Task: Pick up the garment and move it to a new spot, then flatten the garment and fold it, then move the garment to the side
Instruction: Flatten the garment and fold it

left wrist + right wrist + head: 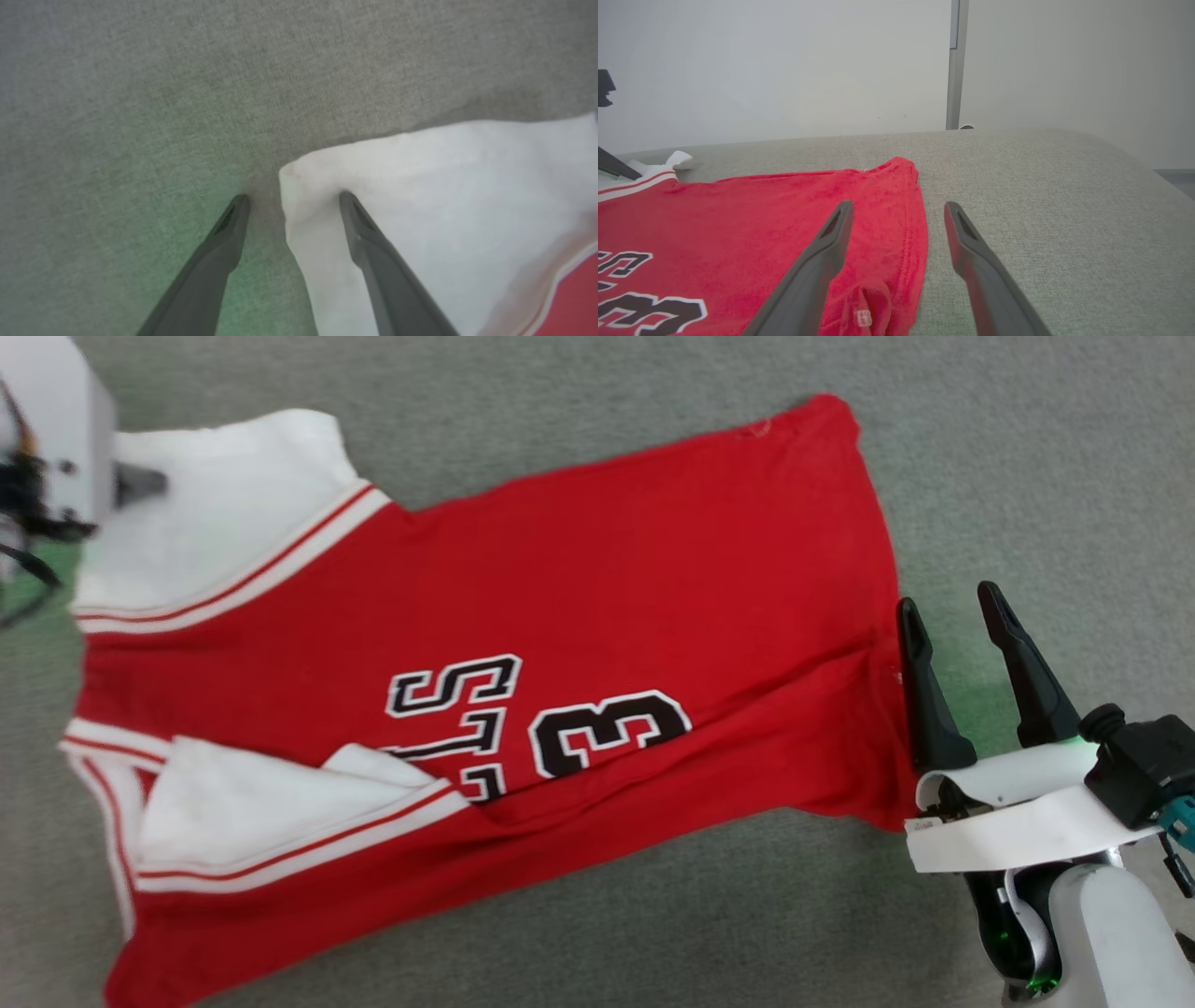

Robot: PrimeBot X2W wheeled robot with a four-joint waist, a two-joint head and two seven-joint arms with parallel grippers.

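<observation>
The garment (pixel 597 569), a red jersey with white sleeves, lies spread on the grey surface, collar end at the left and hem at the right. Its near sleeve (pixel 280 812) is folded over the chest and covers part of the black lettering (pixel 467 719). My right gripper (pixel 948 599) stands open at the hem. In the right wrist view, one finger of that gripper (pixel 899 207) is over the red cloth (pixel 784 210) and the other over the grey surface. My left gripper (pixel 292 198) is open and straddles the corner of the far white sleeve (pixel 444 196). In the head view it (pixel 135 485) shows blurred at the upper left.
A grey woven surface (pixel 1027 448) runs under and around the garment, with free room right of the hem and below it. In the right wrist view a white wall (pixel 784 60) and a grey upright post (pixel 956 65) stand behind the surface's far edge.
</observation>
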